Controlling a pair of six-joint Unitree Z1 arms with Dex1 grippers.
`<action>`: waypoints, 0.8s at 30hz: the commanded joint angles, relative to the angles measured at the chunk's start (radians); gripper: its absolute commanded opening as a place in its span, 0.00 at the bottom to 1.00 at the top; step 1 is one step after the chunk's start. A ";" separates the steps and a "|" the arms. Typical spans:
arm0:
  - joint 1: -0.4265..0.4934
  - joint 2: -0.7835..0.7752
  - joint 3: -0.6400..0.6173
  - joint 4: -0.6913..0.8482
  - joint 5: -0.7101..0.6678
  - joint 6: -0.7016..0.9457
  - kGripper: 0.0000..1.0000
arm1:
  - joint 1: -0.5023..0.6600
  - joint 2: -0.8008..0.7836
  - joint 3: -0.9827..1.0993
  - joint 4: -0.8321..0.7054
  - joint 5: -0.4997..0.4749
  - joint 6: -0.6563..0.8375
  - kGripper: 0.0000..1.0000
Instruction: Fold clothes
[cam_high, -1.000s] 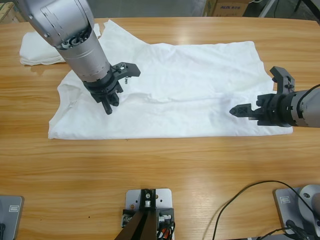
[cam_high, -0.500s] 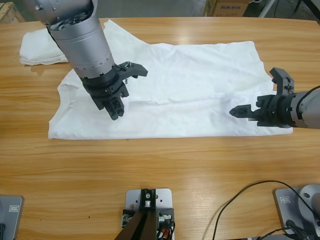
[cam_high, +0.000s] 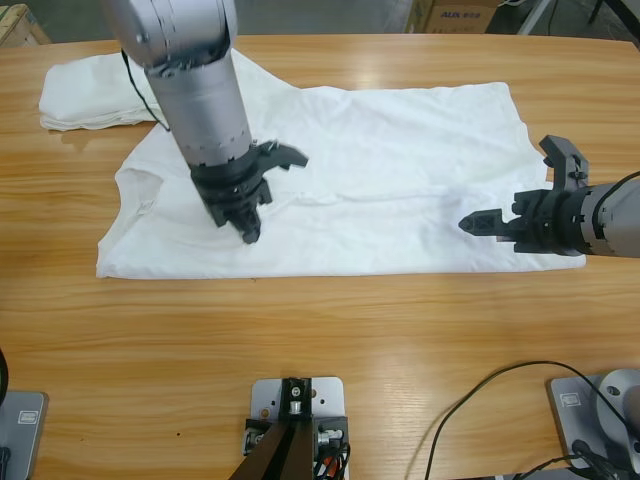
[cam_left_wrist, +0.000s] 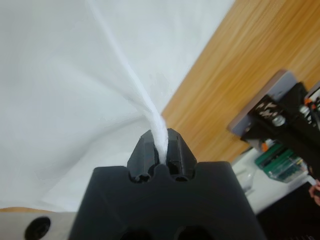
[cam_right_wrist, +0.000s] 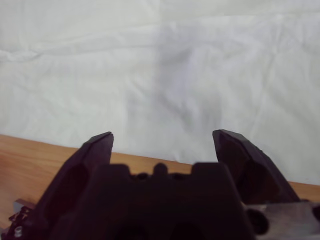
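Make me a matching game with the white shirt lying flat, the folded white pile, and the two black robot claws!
Things:
1. spread white T-shirt
2. folded white bundle
3. left gripper
4. right gripper

States:
A. open, at the shirt's edge
B. lying across the middle of the wooden table
C. pinching a ridge of white cloth
D. at the table's far corner

Pairs: 1-B, 2-D, 3-C, 4-A

Silver-grey ribbed arm (cam_high: 200, 90) ends in a black claw (cam_high: 250, 236); a black cable trails alongside.
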 joint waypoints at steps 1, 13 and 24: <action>-0.013 0.076 -0.014 0.011 -0.065 -0.024 0.00 | 0.003 0.013 0.025 -0.013 0.001 0.013 0.82; -0.020 0.041 -0.028 0.011 0.022 0.010 1.00 | 0.003 0.016 0.029 -0.021 0.002 0.013 0.82; 0.127 -0.342 0.602 -0.450 0.005 -0.559 0.96 | 0.003 0.015 0.033 -0.027 0.009 0.013 0.82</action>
